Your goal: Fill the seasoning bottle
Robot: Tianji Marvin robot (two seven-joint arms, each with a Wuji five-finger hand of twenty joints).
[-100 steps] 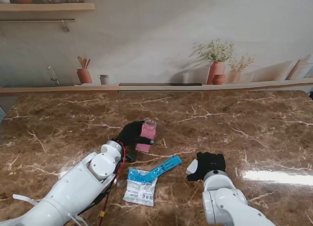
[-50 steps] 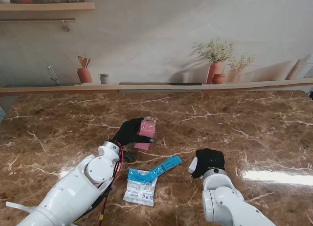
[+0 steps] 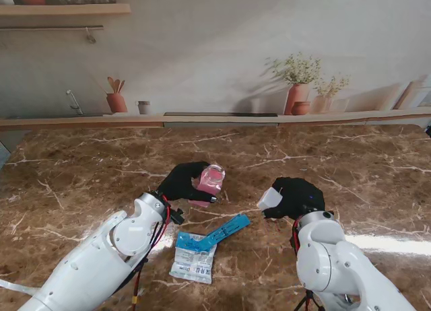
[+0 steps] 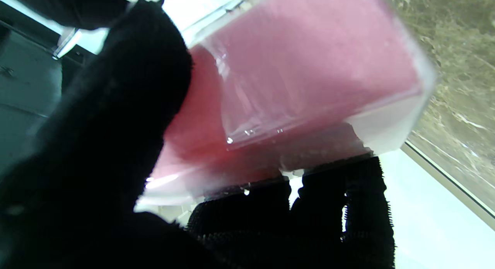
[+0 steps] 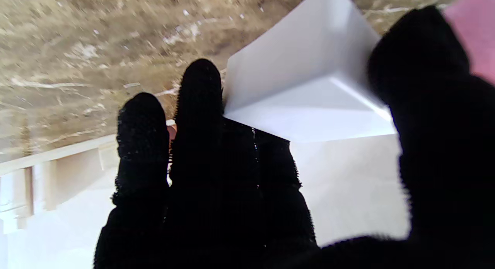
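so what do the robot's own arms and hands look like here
Both arms are glossy white, rounded shells. The left arm has red and black cables running along it; the right arm shows a red cable near its wrist. The left hand and right hand wear fuzzy black gloves.

Count: one pink-filled clear seasoning bottle [image 3: 208,180], one white cap [image 3: 271,198], one blue strip packet [image 3: 227,229], one blue-and-white sachet [image 3: 193,257], two black-gloved hands, left hand [image 3: 180,182] and right hand [image 3: 296,196], and one brown marble table [image 3: 363,176].
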